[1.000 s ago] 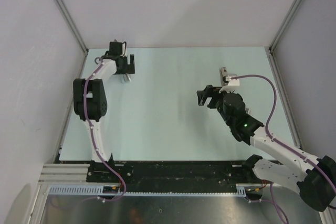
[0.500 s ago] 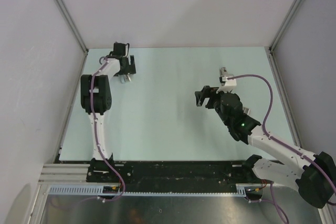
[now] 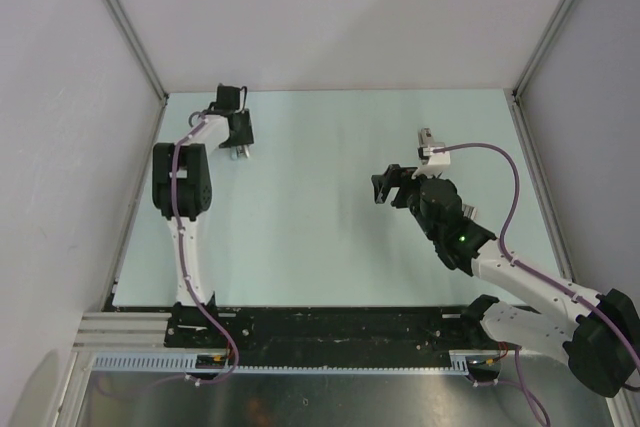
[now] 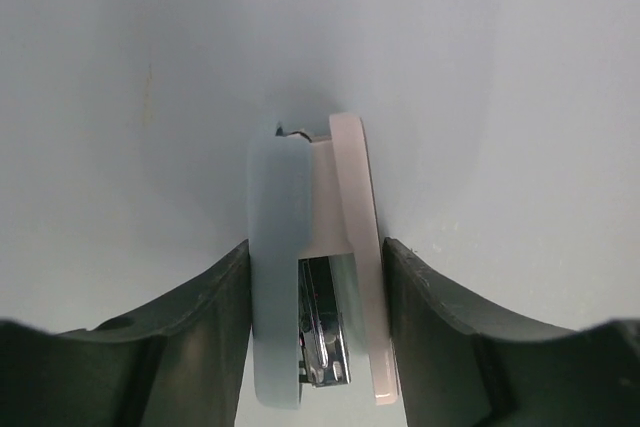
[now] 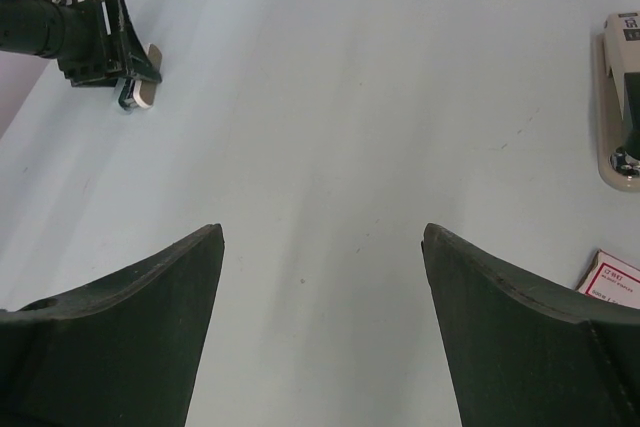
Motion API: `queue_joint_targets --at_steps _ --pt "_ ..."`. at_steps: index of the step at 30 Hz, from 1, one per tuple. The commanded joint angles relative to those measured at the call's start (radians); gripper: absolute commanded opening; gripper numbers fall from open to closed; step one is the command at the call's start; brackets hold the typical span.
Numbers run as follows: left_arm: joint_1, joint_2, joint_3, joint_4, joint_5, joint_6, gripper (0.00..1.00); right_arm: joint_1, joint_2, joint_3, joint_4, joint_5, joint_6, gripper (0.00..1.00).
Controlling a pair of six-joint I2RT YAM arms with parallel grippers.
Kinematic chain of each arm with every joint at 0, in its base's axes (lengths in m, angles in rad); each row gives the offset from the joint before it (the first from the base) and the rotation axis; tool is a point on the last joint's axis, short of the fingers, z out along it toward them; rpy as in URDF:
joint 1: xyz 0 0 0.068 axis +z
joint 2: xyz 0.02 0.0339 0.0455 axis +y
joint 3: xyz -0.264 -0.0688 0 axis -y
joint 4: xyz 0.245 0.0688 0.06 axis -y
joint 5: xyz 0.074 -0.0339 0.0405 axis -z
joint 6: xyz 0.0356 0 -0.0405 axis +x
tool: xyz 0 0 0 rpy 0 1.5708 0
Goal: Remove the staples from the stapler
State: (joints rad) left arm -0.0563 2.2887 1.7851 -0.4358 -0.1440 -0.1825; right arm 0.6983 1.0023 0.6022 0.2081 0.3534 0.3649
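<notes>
Two grippers, differently engaged. Left gripper (image 4: 316, 252): clenched on a flat pinkish-and-grey piece (image 4: 278, 247) with a chrome insert, one finger against each long side, near the far-left corner of the table (image 3: 320, 247). Right gripper (image 5: 320, 237): released, fingers wide apart with nothing between them, over the right half of the surface and pointed toward the far-left corner.

Step in hand, as judged: grasping the stapler (image 5: 620, 97) with the left gripper, to bring it toward the middle while the right one waits. To do it well, the right gripper should wait while the left brings the slim body to it. The left should keep its hold on the pinkish-and-grey body, so that the magazine can open afterwards.

Stapler: between the left gripper's fingers, near the far-left corner of the table. A small red-and-white box (image 5: 612, 279) lies toward the right edge. No loose staples are discernible.
</notes>
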Motion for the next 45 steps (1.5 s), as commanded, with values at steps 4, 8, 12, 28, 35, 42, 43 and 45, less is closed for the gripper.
queue_joint_targets --at_steps 4,8,12,28,35,42,43,45 --pt "-0.068 -0.144 -0.199 -0.035 0.041 0.053 0.57 0.004 0.002 -0.012 0.047 0.009 -0.003 0.86" --pt "-0.135 -0.216 -0.311 -0.021 0.094 0.073 0.57 0.004 0.009 -0.014 0.049 0.009 -0.002 0.86" --pt "-0.22 -0.28 -0.419 -0.005 0.127 0.083 0.57 0.005 0.01 -0.018 0.046 0.013 -0.002 0.86" --pt "-0.5 -0.476 -0.726 0.039 0.256 -0.019 0.87 0.02 0.061 -0.048 0.039 0.049 0.002 0.86" --pt "-0.397 -0.644 -0.679 0.007 0.376 0.01 0.99 0.11 0.204 0.015 0.057 0.122 0.001 0.88" --pt "-0.07 -0.812 -0.634 -0.089 0.582 0.106 0.99 0.247 0.541 0.275 -0.007 0.193 -0.037 0.91" --pt "-0.041 -0.839 -0.649 -0.1 0.586 0.126 0.99 0.26 0.584 0.314 -0.008 0.192 -0.039 0.91" --pt "-0.003 -0.901 -0.69 -0.118 0.583 0.163 0.99 0.283 0.666 0.389 -0.009 0.198 -0.042 0.91"
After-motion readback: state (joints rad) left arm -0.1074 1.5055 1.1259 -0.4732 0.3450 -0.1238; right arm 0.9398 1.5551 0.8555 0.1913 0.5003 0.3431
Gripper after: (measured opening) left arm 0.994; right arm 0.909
